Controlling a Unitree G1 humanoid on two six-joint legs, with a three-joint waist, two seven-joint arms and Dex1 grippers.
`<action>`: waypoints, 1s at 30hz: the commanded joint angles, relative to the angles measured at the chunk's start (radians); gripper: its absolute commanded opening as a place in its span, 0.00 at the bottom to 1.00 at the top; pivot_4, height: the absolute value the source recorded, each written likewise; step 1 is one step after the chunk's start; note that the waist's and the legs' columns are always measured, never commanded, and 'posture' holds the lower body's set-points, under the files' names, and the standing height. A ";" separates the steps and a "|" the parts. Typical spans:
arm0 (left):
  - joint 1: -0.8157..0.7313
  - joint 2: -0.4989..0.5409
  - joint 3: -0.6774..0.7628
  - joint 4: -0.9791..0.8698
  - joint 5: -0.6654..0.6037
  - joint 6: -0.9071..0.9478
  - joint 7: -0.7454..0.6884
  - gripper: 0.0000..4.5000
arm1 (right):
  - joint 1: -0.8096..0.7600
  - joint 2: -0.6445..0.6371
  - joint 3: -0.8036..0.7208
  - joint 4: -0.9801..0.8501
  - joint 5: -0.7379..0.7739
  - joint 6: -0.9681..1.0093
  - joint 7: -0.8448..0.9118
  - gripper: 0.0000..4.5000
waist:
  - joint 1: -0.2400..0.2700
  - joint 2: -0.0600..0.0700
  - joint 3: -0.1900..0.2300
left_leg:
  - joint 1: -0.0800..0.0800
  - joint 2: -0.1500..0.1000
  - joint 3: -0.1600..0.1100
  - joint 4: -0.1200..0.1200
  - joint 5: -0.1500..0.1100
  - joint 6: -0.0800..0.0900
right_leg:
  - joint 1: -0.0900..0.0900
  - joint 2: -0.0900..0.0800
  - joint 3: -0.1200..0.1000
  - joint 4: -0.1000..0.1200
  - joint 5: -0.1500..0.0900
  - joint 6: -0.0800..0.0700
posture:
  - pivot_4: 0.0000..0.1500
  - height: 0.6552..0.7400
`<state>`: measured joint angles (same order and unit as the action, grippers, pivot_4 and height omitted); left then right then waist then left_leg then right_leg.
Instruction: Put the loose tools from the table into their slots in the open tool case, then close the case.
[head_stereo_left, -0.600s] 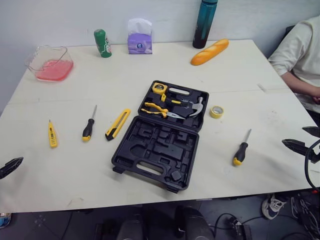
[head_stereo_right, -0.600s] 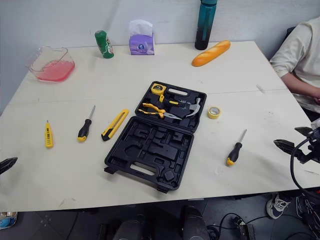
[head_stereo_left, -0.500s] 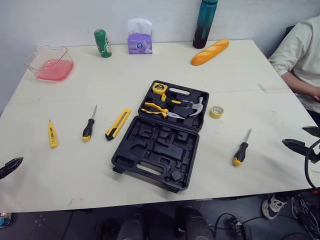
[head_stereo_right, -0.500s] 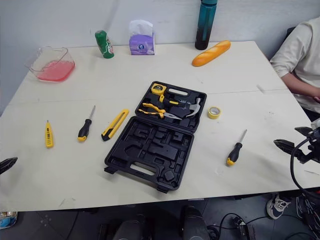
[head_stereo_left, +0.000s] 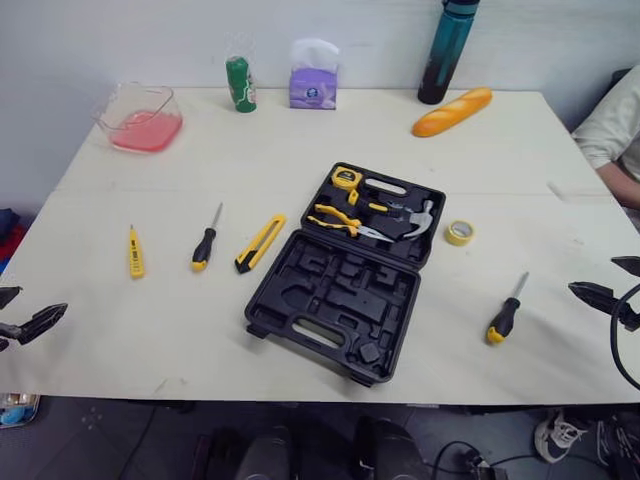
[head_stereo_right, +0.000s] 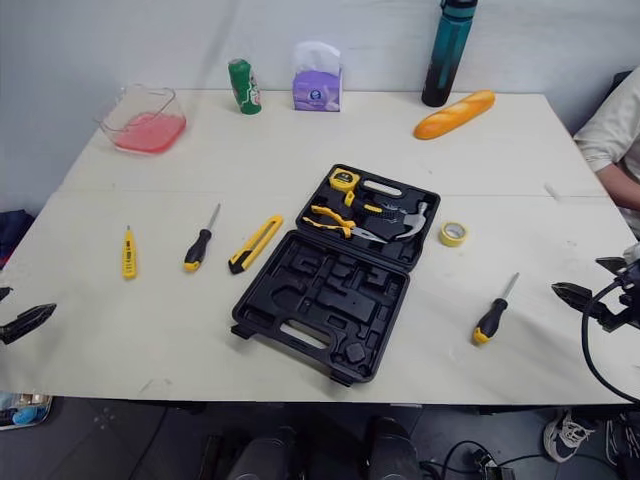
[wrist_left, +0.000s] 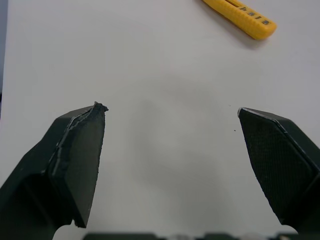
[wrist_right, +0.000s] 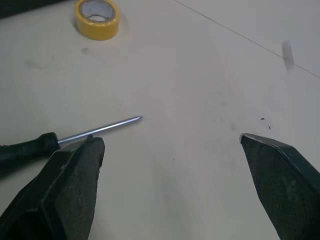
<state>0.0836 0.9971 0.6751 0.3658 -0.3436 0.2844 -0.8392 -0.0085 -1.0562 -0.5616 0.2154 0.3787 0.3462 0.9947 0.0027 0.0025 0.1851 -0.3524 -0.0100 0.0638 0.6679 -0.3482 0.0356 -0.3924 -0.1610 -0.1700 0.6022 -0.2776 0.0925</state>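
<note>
Table: one pale table (head_stereo_left: 330, 140); everything below lies on it.
Person: one, at the table's far right edge, with a light sleeve (head_stereo_left: 612, 128) in sight.
Tool case: one black case (head_stereo_left: 338, 290), open flat at the table's middle. The far half holds one tape measure (head_stereo_left: 347, 179), one pair of yellow-handled pliers (head_stereo_left: 338, 217) and one hammer (head_stereo_left: 415, 218). The near half shows its moulded slots.
Bottle: one tall teal bottle (head_stereo_left: 447, 50), upright at the far edge.
Container: one clear container (head_stereo_left: 142, 115) with pink contents, at the far left corner.
Bread: one loaf (head_stereo_left: 452, 112), just beside the bottle.
Tissue pack: one purple pack (head_stereo_left: 313, 80), at the far edge.
Can: one green can (head_stereo_left: 238, 82), upright, left of the tissue pack.
Left gripper: (head_stereo_left: 25, 310) at the table's near left edge, its two fingers spread wide and holding nothing.
Right gripper: (head_stereo_left: 610, 280) at the near right edge, its fingers likewise wide apart and holding nothing, near the right-hand screwdriver.
Screwdrivers: two, both black and yellow. One (head_stereo_left: 205, 245) lies left of the case and one (head_stereo_left: 503, 318) right of it.
Utility knife: one yellow knife (head_stereo_left: 261, 243), between the left screwdriver and the case.
Tester pen: one yellow pen (head_stereo_left: 134, 252), left of the left screwdriver.
Tape roll: one yellow roll (head_stereo_left: 459, 232), just right of the case's far half.
</note>
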 joint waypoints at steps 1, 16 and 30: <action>-0.019 0.001 0.001 -0.030 -0.011 0.003 0.002 0.99 | 0.017 -0.007 -0.060 -0.030 0.015 0.006 -0.002 1.00 | 0.000 0.000 0.000 | 0.000 0.000 0.000 0.000 0.000 0.000 | 0.000 0.000 0.000 0.000 0.000 0.000 | 1.00 1.00; -0.322 0.016 -0.284 -0.193 -0.028 0.092 -0.122 0.99 | 0.056 0.030 -0.053 -0.363 0.082 0.141 -0.054 1.00 | 0.006 0.001 0.000 | 0.000 0.002 0.002 0.000 -0.001 -0.001 | -0.001 0.006 0.005 0.000 0.000 0.000 | 1.00 1.00; -0.934 -0.317 -0.790 0.112 0.213 -0.004 -0.148 0.30 | -0.152 0.106 0.338 -0.544 0.058 0.227 -0.128 0.38 | 0.024 0.000 0.001 | -0.003 0.004 0.005 0.011 -0.001 -0.002 | -0.002 0.018 0.008 0.002 0.001 0.000 | 1.00 1.00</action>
<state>-0.8227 0.6895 -0.1001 0.4406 -0.1613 0.3179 -0.9972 -0.1512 -0.9538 -0.2450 -0.3146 0.4605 0.5807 0.8767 0.0264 0.0021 0.1859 -0.3562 -0.0057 0.0690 0.6794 -0.3492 0.0338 -0.3947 -0.1432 -0.1622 0.6047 -0.2768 0.0931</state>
